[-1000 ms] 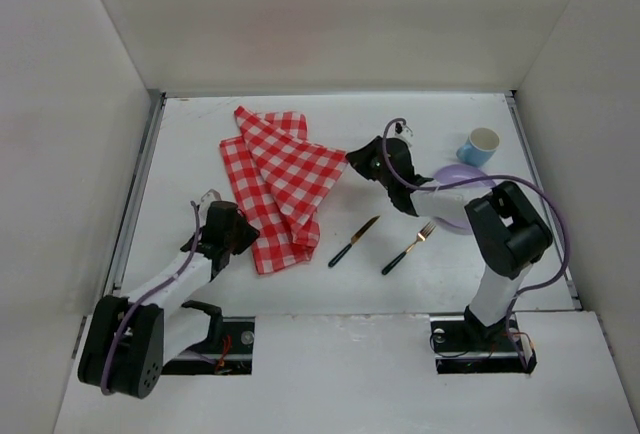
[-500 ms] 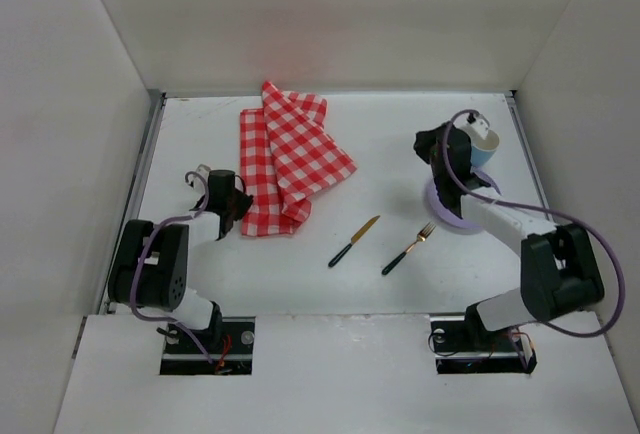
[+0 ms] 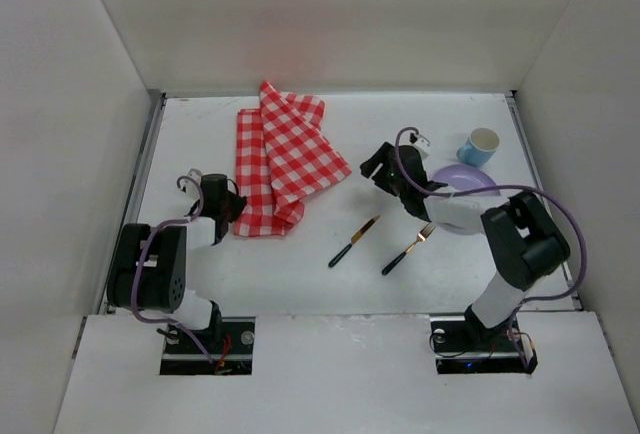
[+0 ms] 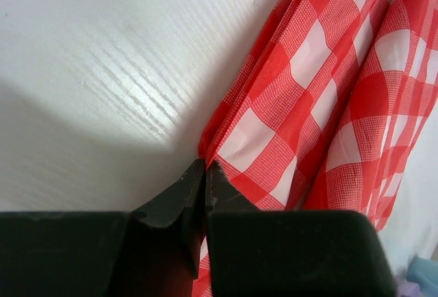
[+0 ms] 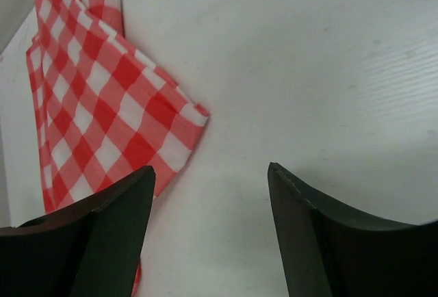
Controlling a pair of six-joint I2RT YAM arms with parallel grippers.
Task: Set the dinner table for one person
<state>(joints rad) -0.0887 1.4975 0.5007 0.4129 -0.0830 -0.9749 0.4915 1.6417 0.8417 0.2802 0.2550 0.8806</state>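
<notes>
— Did the plate (image 3: 466, 176) show whole from above?
— No, the right arm (image 3: 515, 239) covered its near part.
— And the cloth (image 4: 328, 105)?
— Both wrist views cut it off at their edges.

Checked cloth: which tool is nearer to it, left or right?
Left. The left tool is pinched shut on the left edge of the checked cloth; the right tool hangs open over bare dinner table, off its right corner.
</notes>
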